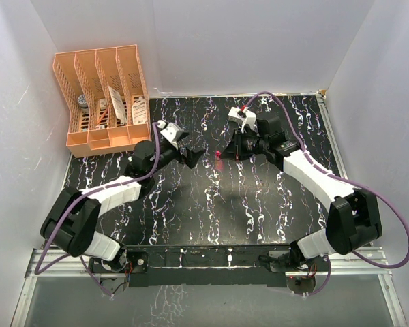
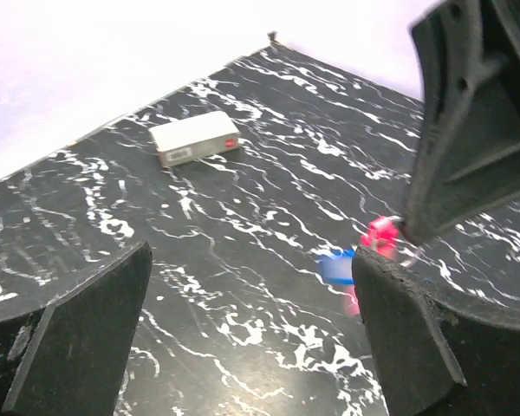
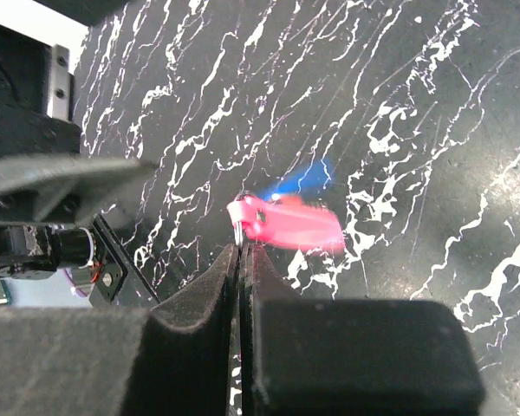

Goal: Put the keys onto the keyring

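My right gripper [image 3: 245, 251] is shut on a thin metal keyring [image 3: 241, 232], held above the black marbled table. A pink key [image 3: 290, 224] hangs from the ring, blurred. A blue key [image 3: 299, 180] shows as a blur just behind the pink one; I cannot tell whether it hangs on the ring. My left gripper [image 2: 251, 338] stands open, its fingers [image 2: 78, 338] wide apart with nothing between them. In the left wrist view the pink key [image 2: 380, 234] and blue key [image 2: 336, 267] sit just beyond its right finger. From above, the left gripper [image 1: 194, 155] faces the right gripper [image 1: 228, 151], with the pink key [image 1: 219, 156] between them.
A white rectangular box [image 2: 195, 139] lies on the table [image 2: 269, 182] farther back. An orange file organizer [image 1: 103, 95] holding small items stands at the back left corner. White walls close in the table on three sides.
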`<state>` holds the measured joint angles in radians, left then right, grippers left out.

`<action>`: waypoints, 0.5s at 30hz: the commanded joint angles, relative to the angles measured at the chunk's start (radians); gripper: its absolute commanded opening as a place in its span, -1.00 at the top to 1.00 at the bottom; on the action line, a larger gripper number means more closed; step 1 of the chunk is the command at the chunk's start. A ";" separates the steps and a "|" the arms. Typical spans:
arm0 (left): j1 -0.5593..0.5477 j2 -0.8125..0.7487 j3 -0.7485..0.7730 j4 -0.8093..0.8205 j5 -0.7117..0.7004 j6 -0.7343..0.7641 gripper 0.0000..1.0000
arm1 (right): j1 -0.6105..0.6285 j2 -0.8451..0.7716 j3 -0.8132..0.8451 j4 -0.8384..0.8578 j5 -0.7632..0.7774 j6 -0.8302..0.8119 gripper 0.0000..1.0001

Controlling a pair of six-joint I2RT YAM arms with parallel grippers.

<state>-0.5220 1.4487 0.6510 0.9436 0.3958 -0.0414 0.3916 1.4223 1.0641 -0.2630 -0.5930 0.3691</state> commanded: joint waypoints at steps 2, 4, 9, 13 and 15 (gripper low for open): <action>0.014 -0.066 -0.033 0.040 -0.113 -0.016 -0.97 | -0.005 -0.015 0.053 -0.015 0.025 0.007 1.00; 0.015 -0.075 -0.051 0.046 -0.119 -0.025 -0.97 | -0.006 -0.015 0.056 -0.009 0.034 0.010 1.00; 0.014 -0.139 -0.067 0.013 -0.131 -0.047 -0.97 | -0.006 -0.046 0.037 0.053 0.093 0.008 1.00; 0.015 -0.185 -0.090 0.007 -0.150 -0.072 -0.97 | -0.004 -0.016 0.087 0.012 0.111 -0.024 1.00; 0.015 -0.203 -0.106 0.011 -0.153 -0.088 -0.97 | 0.001 0.002 0.111 -0.006 0.124 -0.047 1.00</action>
<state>-0.5060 1.3090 0.5655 0.9352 0.2665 -0.0940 0.3889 1.4223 1.0809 -0.2909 -0.5083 0.3641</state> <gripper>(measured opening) 0.984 0.009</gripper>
